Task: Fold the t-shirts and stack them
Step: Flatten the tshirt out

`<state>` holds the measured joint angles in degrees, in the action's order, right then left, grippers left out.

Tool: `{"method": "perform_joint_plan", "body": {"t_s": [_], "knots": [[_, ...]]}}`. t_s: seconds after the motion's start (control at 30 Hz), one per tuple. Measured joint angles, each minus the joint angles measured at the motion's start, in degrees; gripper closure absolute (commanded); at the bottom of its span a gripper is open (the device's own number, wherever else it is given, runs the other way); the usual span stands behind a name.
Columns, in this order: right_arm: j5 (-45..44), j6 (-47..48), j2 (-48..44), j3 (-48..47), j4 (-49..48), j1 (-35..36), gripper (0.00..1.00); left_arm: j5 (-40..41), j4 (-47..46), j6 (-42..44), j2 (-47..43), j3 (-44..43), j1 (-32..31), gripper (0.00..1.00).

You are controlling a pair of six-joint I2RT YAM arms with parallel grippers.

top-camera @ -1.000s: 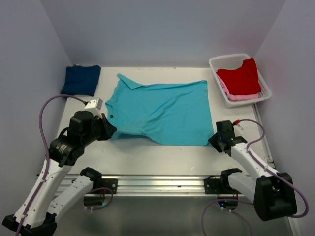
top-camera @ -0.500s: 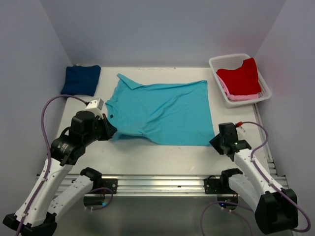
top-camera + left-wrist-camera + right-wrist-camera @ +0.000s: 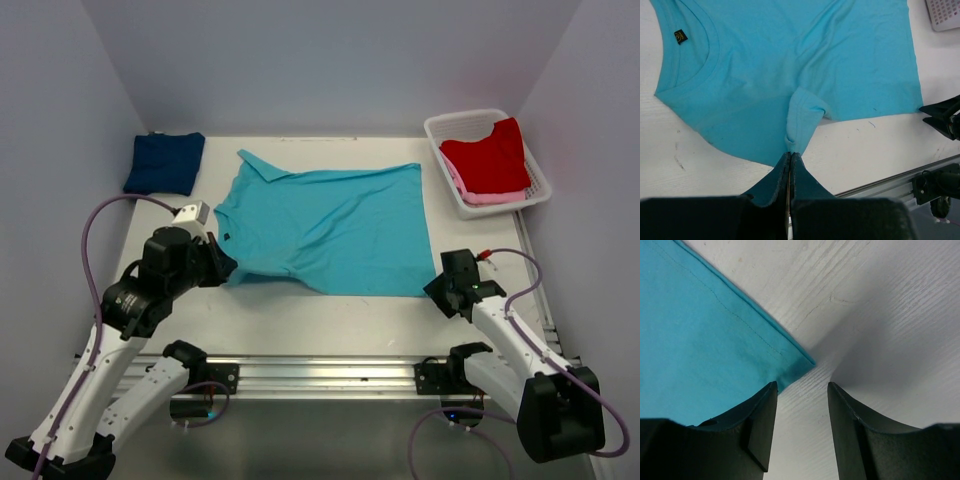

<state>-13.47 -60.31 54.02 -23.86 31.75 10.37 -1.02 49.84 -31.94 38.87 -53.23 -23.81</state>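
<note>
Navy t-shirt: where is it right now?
Top view: the navy t-shirt lies folded at the far-left corner of the table, beside the spread turquoise t-shirt.

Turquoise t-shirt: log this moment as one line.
turquoise t-shirt: spread out, unfolded | left gripper: shut on its near sleeve | right gripper: open at hem corner, not gripping | navy t-shirt: folded, far left

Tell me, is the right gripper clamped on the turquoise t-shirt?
No, the right gripper stands open, and a corner of the turquoise t-shirt lies flat on the table before it.
</note>
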Motion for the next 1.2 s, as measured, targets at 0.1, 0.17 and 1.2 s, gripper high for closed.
{"method": "perform_joint_plan", "body": {"t_s": [0.1,0.17,1.2], "knots": [[-0.94,-0.76,0.00,0.00,-0.11,0.00,0.51,0.00,0.04,0.00,-0.17,0.11,0.00,1.00],[-1.86,-1.40,0.00,0.00,-0.13,0.00,0.52,0.00,0.02,0.00,-0.15,0.20,0.00,1.00],[-3.50,-2.32,8.61,-2.40,-5.49,0.00,0.82,0.31,0.04,-0.02,-0.96,0.63,0.00,1.00]]}}
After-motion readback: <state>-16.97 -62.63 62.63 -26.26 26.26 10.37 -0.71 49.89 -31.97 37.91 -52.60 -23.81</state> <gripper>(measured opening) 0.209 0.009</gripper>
